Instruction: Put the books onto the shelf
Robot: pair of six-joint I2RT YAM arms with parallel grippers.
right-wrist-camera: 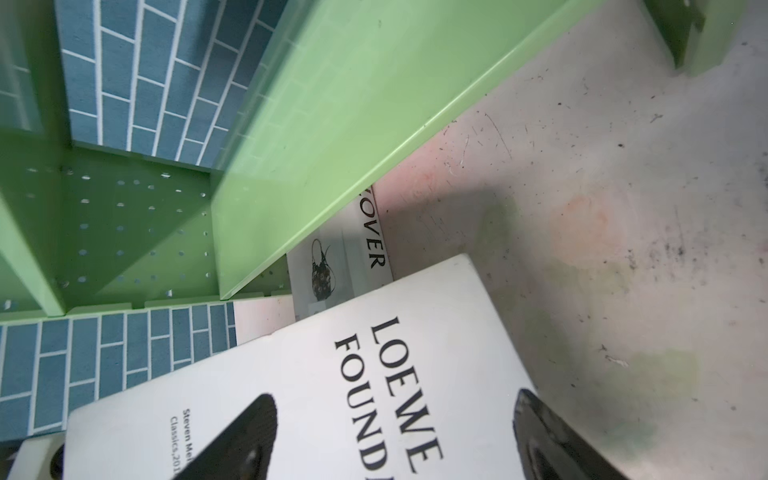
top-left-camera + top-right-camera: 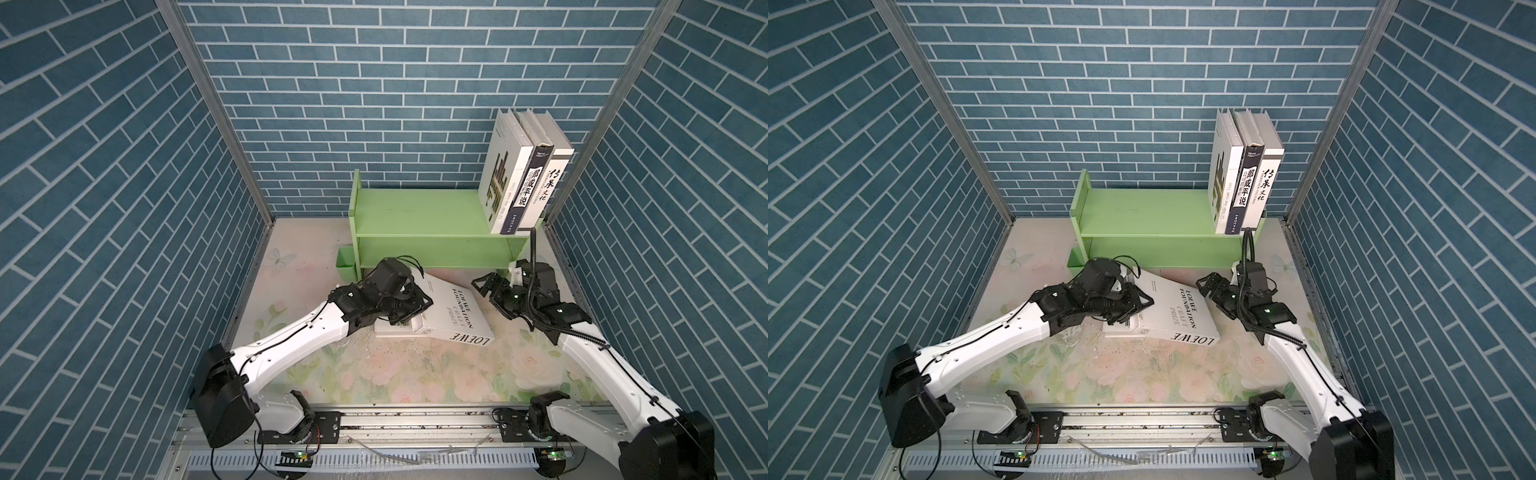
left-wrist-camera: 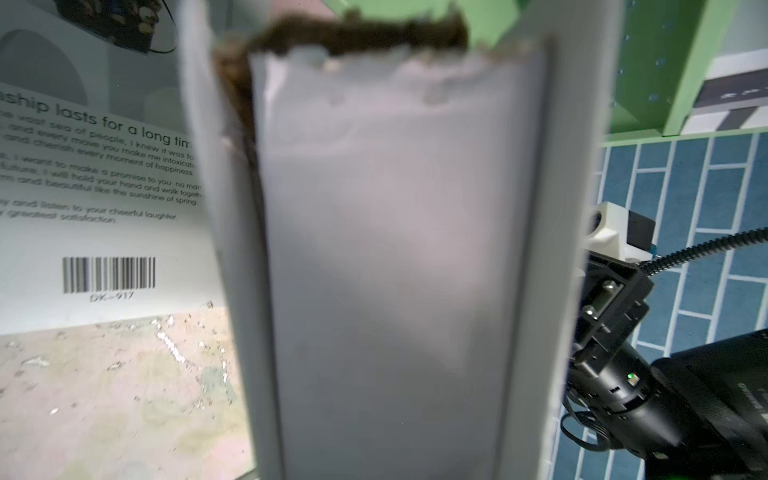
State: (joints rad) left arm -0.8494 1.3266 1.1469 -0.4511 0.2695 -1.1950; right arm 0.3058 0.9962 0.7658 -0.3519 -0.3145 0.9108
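Left wrist view: white book (image 3: 395,270) blurred, its page edge torn brown; grip hidden.
Lower book (image 3: 104,241): barcode "DK-917".
Left fingers (image 2: 417,301): clamped on white book, tilted on lower book, before green shelf (image 2: 415,216).
Cover: "LOEWE FOUNDATION CRAFT PRIZE".
Right fingers (image 1: 245,440): spread apart near cover.
Shelved books (image 2: 515,183): three, upright.

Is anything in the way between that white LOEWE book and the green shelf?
Nothing visible. The LOEWE book lies tilted just before the shelf, whose top board is bare left of three standing books. The open right gripper sits beside the book, not between.
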